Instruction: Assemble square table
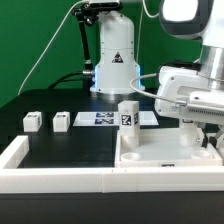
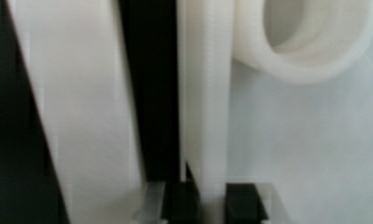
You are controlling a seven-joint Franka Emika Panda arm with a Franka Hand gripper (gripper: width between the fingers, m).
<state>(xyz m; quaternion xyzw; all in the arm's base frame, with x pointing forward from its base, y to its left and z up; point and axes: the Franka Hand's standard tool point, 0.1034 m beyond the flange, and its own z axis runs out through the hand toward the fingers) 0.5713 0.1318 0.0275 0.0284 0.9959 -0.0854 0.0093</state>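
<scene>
The square table's white slab (image 1: pixel 160 152) lies at the front of the exterior view's right, against the border wall. One tagged leg (image 1: pixel 127 113) stands upright on its far left corner. Two more legs (image 1: pixel 32 121) (image 1: pixel 61 120) rest loose on the black table at the left. My gripper (image 1: pixel 207 140) reaches down onto the slab's right side. In the wrist view the slab's thin raised edge (image 2: pixel 204 90) runs straight between my dark fingertips (image 2: pixel 249 202); my gripper (image 2: pixel 211 200) is shut on it. A round corner socket (image 2: pixel 316 50) shows beside that edge.
The marker board (image 1: pixel 103 118) lies flat behind the slab. A low white border wall (image 1: pixel 22 152) runs along the front and left. The arm's white base (image 1: pixel 113 60) stands at the back, with cables trailing to the left.
</scene>
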